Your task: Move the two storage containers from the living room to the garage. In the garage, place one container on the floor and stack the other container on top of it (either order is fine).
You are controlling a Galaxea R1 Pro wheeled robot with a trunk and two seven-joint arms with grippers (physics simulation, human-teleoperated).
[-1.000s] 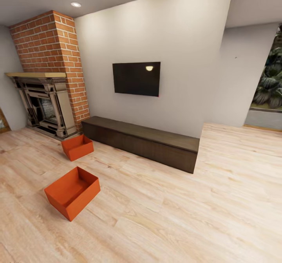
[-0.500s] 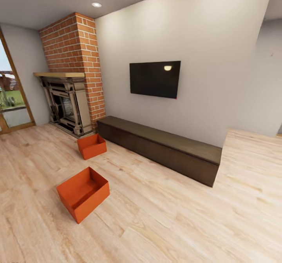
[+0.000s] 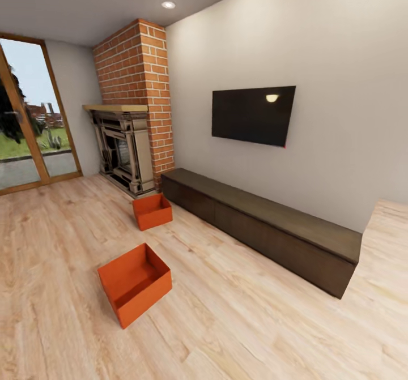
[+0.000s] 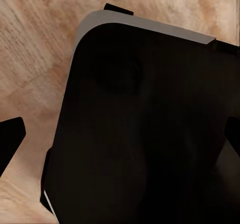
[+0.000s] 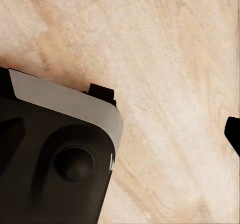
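Observation:
Two orange-red storage containers stand open-topped on the light wood planks of the living room. The nearer container (image 3: 135,284) sits at the lower left of the head view. The farther container (image 3: 153,211) rests between the fireplace and the end of the low cabinet. The garage and its floor are out of view. My left gripper (image 4: 120,139) is open, its dark fingertips (image 4: 11,136) far apart above the robot's dark base. In the right wrist view, my right gripper (image 5: 120,134) hangs over the planks with one fingertip (image 5: 233,133) at the frame's edge.
A red brick fireplace (image 3: 127,148) stands at the back left. Along the wall runs a long dark low cabinet (image 3: 266,227), with a black TV (image 3: 253,115) above it. A wood-framed glass door (image 3: 28,119) is at the far left. Wood floor spreads around the containers.
The head camera has turned left, so the whole picture slid right and the glass door came into view. The two containers have not moved on the floor.

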